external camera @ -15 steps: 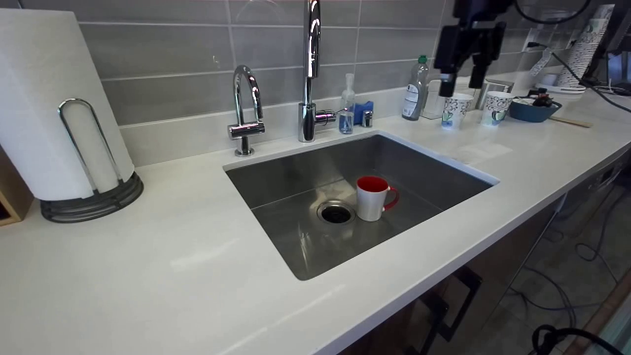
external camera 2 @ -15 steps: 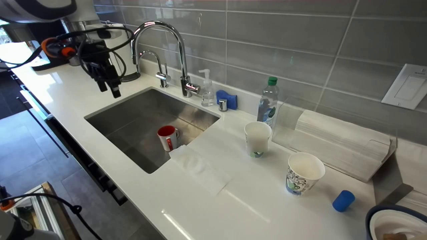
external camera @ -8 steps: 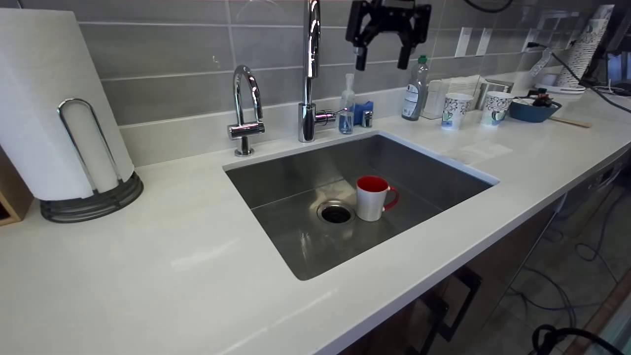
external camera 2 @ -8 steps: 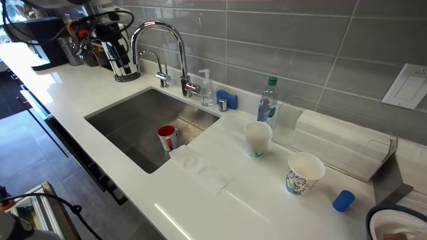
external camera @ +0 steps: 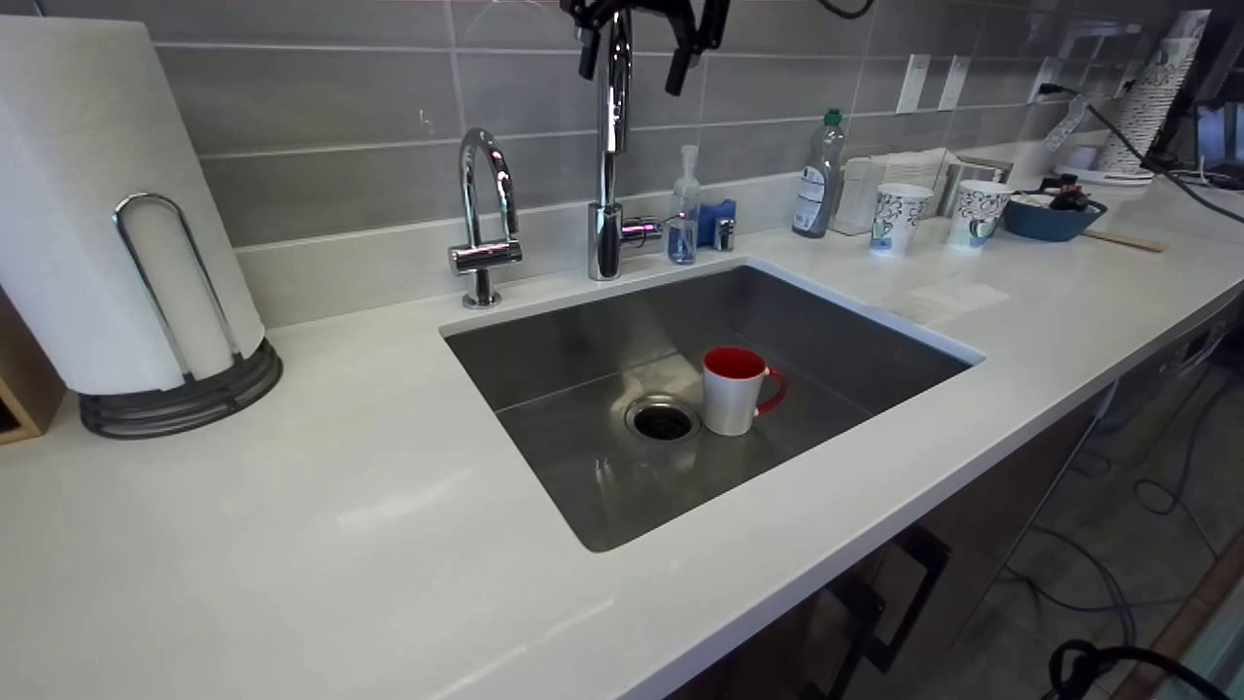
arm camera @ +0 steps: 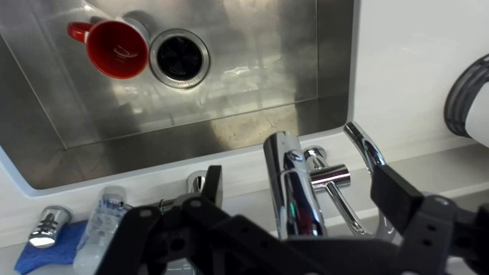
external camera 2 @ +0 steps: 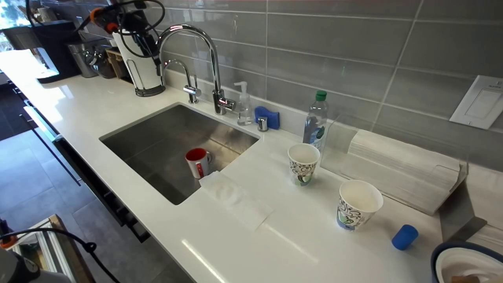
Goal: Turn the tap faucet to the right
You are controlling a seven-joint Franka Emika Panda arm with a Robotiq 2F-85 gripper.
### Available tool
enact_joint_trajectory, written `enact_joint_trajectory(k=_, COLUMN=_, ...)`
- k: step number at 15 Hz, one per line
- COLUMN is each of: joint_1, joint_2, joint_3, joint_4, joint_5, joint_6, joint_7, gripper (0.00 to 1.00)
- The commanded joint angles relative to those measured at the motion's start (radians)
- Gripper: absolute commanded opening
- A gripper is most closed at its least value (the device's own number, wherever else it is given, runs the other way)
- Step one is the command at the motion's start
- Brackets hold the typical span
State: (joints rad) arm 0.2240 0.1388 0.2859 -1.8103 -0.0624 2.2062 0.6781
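Observation:
The tall chrome tap faucet [external camera: 606, 175] stands behind the sink and arches over it in an exterior view [external camera 2: 214, 59]. In the wrist view its spout [arm camera: 298, 202] shows between my two fingers, with a gap on both sides. My gripper [external camera: 632, 76] is open near the upper part of the faucet, its fingertips on either side of it. The gripper also shows in the wrist view [arm camera: 303, 189] and, partly dark and overlapping the paper towels, near the spout end in an exterior view [external camera 2: 155, 65]. I see no contact with the faucet.
A smaller chrome tap [external camera: 481, 224] stands beside the faucet. A red-and-white mug [external camera: 731, 394] is in the sink [external camera: 544, 389]. A soap dispenser [external camera: 684, 209], blue sponge [external camera 2: 268, 117], dish soap bottle [external camera 2: 315, 120] and paper towel roll [external camera: 107, 214] stand along the wall.
My gripper has swung from above the sink area to the tall faucet, leftward in an exterior view, and turned so its fingers straddle the spout. It stays open. The faucet has not visibly moved.

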Motion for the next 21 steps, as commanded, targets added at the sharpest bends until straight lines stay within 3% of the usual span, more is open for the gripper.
enact_joint_trajectory(k=1, joint_1=0.052, joint_2=0.061, joint_3=-0.046, joint_4=0.067, joint_5=-0.092, joint_6=0.054, joint_7=0.054, gripper=1.00)
enact_joint_trajectory(k=13, joint_1=0.083, joint_2=0.018, joint_3=-0.103, joint_4=0.042, joint_5=-0.230, joint_6=-0.116, joint_7=0.058, gripper=1.00)
enact_joint_trajectory(k=21, joint_1=0.024, joint_2=-0.102, joint_3=-0.126, joint_4=-0.055, joint_5=-0.223, joint_6=-0.116, joint_7=-0.050, gripper=1.00)
